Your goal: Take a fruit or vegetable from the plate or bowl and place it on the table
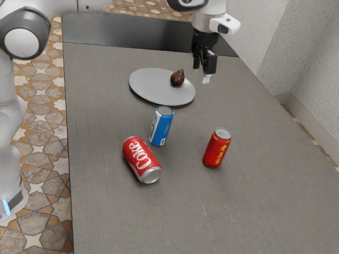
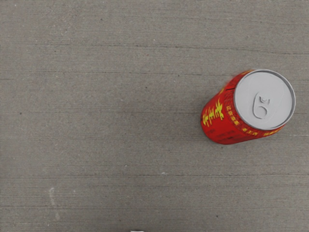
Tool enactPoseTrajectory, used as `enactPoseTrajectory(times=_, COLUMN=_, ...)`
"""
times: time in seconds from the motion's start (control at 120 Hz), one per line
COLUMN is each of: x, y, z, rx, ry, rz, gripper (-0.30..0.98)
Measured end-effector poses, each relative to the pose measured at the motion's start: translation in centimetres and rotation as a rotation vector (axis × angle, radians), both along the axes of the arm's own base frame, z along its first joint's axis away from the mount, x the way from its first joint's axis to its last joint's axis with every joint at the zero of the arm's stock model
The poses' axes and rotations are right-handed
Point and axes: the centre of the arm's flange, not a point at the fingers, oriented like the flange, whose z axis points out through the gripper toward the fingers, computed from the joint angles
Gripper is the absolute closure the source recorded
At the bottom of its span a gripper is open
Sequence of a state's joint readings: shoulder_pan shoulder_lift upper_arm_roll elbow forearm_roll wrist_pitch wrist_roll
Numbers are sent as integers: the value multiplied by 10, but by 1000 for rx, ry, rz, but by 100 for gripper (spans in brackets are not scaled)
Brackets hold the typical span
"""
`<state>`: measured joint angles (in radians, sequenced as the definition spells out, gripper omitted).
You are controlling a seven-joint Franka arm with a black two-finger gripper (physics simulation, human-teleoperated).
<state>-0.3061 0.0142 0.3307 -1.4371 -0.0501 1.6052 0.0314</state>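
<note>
Evidently the dark brown fruit (image 1: 177, 78) is still to be lifted, resting on the grey plate (image 1: 153, 86) near the rim on the claw's side. The claw (image 1: 201, 74) is held raised over the counter (image 1: 111, 211), its fingers spread with nothing pinched, and from it the fruit lies lower and toward the exterior view's left. A sideways shift over the plate seems called for before any lowering, since in the wrist view bare counter and the red-and-yellow can (image 2: 246, 108) are seen below the hand, not the fruit.
</note>
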Motion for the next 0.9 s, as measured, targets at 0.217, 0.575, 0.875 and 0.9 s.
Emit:
enactPoseTrajectory(times=0.217, x=1, y=23, z=0, rx=1, ry=-7, rz=28, gripper=0)
enactPoseTrajectory(times=0.575, x=19, y=106, z=-20, rx=81, ry=20, rz=168, gripper=0)
enactPoseTrajectory(times=0.875, x=42, y=304, z=-100, rx=85, ry=72, rz=490, gripper=0)
enactPoseTrajectory(times=0.9, x=42, y=310, z=-104, rx=83, ry=72, rz=498, gripper=0)
